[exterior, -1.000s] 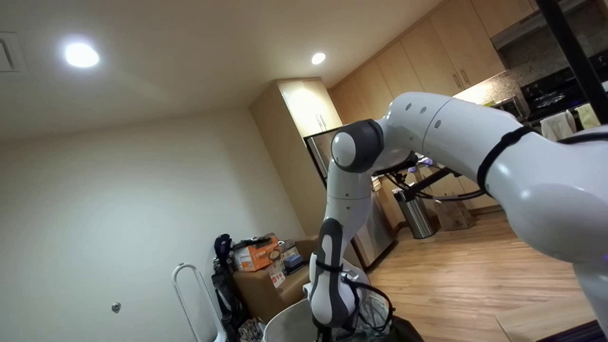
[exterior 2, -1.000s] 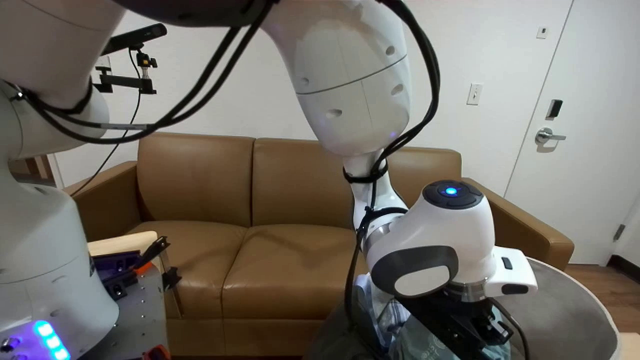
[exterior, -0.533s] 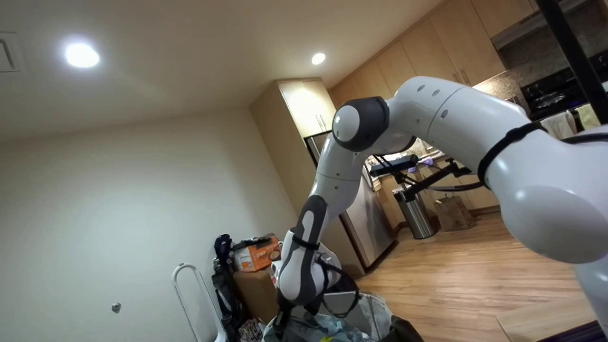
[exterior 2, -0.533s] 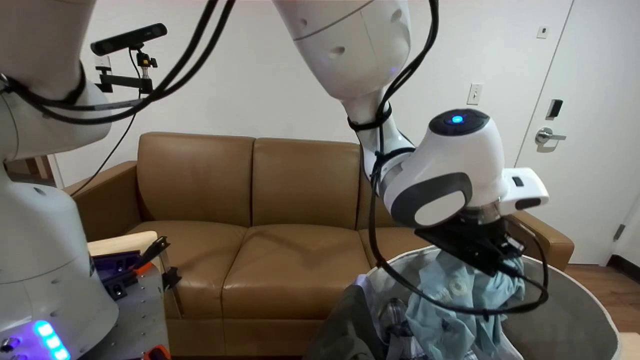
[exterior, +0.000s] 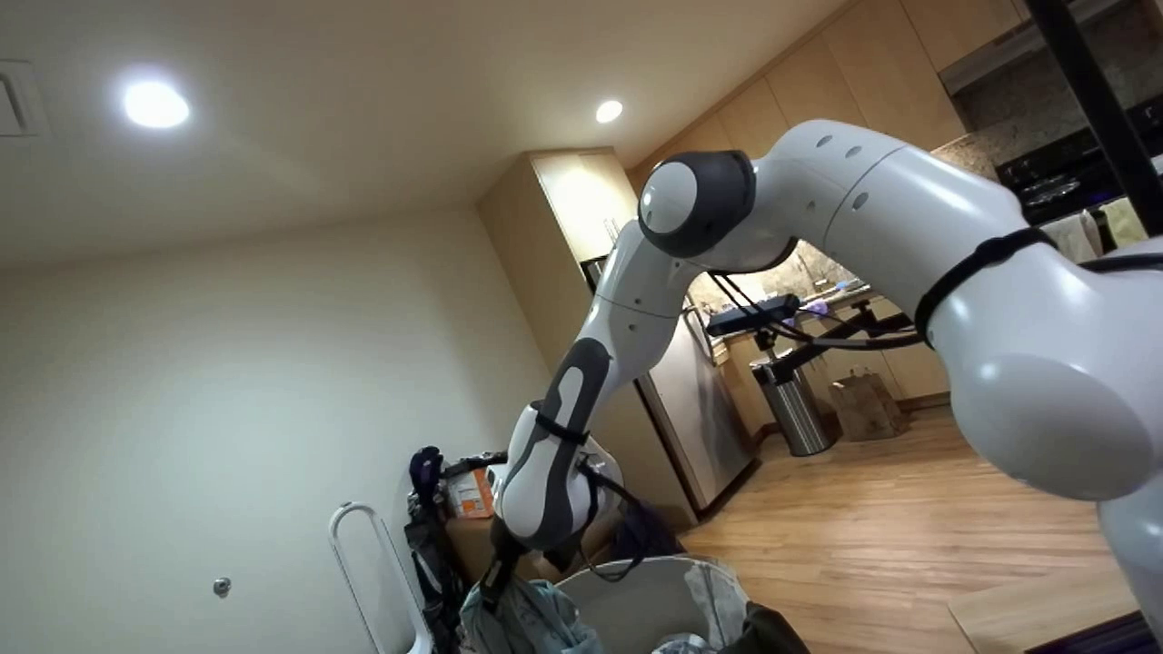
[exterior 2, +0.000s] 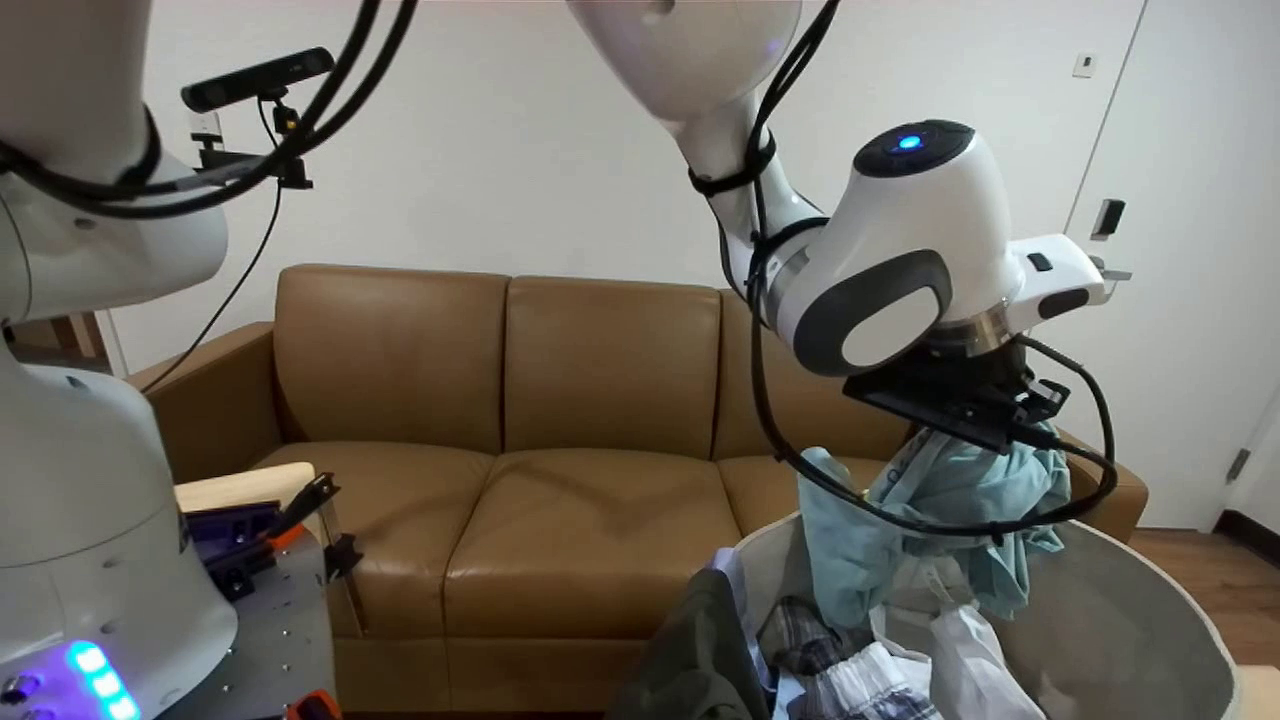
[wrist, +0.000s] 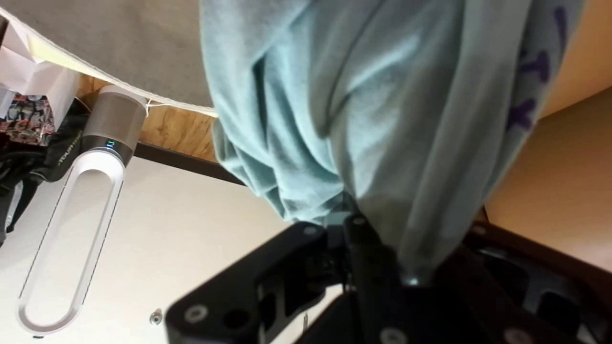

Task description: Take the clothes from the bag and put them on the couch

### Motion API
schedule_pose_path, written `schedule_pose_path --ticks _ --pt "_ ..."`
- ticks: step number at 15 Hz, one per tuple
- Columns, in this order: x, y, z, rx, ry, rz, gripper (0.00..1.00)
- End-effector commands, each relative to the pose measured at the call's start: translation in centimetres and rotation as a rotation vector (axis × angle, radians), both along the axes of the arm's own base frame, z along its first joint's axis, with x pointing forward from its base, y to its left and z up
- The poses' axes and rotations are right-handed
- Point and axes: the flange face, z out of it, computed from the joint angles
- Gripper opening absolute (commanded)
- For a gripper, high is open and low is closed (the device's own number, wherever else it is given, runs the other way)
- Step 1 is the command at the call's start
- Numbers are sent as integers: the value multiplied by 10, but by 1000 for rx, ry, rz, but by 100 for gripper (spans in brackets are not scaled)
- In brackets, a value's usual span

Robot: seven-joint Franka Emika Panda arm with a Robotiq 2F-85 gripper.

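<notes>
Clothing (wrist: 411, 105), purple-lettered in wrist view only

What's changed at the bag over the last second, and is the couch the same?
The tool rose out of the bag, shut on the light blue garment and carrying it upward. More of the plaid clothes lower in the bag now shows. Nothing was visibly let go. The couch looks the same, and the bag stands where it was.

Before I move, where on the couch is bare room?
In an exterior view, the couch is bare on its middle cushion, below the backrest, and on what shows of the left cushion, behind the clamp. Crowded: the right end, with blue garment, cable and bag in front.
</notes>
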Motion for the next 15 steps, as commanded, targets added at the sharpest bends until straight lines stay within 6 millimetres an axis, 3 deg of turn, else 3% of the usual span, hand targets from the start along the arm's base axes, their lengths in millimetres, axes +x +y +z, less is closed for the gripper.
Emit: schedule_pose_path --ticks 1,5,8,11,15 --pt "30 14 37 -49 -52 30 9" --pt "91 87 90 -87 -154 149 9" --pt "131 162 113 -93 -171 235 8" --pt "163 235 105 -60 -167 312 8" --pt "188 312 50 4 -136 389 9"
